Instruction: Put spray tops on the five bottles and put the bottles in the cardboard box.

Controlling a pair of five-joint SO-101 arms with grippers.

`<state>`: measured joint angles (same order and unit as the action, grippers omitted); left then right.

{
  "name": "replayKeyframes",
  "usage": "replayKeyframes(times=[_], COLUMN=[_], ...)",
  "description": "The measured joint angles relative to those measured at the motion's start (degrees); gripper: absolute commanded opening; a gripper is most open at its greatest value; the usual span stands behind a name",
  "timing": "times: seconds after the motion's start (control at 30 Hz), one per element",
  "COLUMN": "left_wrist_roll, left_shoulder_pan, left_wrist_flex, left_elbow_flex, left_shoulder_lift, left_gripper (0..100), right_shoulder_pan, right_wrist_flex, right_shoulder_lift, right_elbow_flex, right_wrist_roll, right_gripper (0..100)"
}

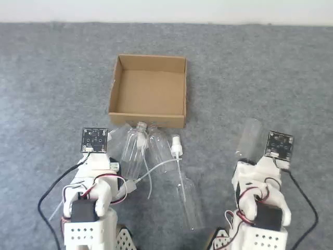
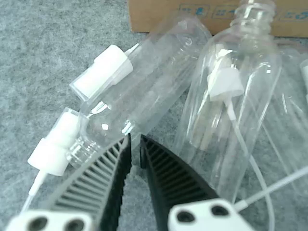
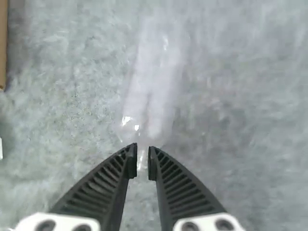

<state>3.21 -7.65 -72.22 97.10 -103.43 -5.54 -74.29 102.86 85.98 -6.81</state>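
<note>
The left gripper (image 2: 134,142) has its jaws closed to a thin slit, tips against the side of an uncapped bottle (image 2: 144,91) with a white spray top (image 2: 52,150) lying loose beside its neck. This bottle lies among the clear bottles just in front of the near wall of the cardboard box (image 1: 147,119), which stands towards the far edge of the grey desk (image 1: 270,67). The right gripper (image 3: 140,157) has its jaws shut on nothing above the end of a second bottle (image 3: 151,91) at the desk's right side, well apart from the box, while a third bottle (image 1: 190,204) lies between the arms towards the near edge.
</note>
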Motion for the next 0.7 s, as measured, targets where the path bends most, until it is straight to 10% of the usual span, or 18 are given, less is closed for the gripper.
replayKeyframes(times=[0.3, 0.7], left_wrist_roll=[0.0, 0.0], left_shoulder_pan=[0.0, 0.0], left_wrist_flex=[0.0, 0.0], left_elbow_flex=[0.0, 0.0], left_shoulder_lift=[0.0, 0.0], left_gripper=[4, 4], right_shoulder_pan=[-1.3, -2.4], right_wrist_flex=[0.0, 0.0], right_shoulder_lift=[0.2, -1.1], right_elbow_flex=[-8.1, -17.2], right_wrist_roll=[29.9, 32.0], right_gripper=[0.6, 14.9])
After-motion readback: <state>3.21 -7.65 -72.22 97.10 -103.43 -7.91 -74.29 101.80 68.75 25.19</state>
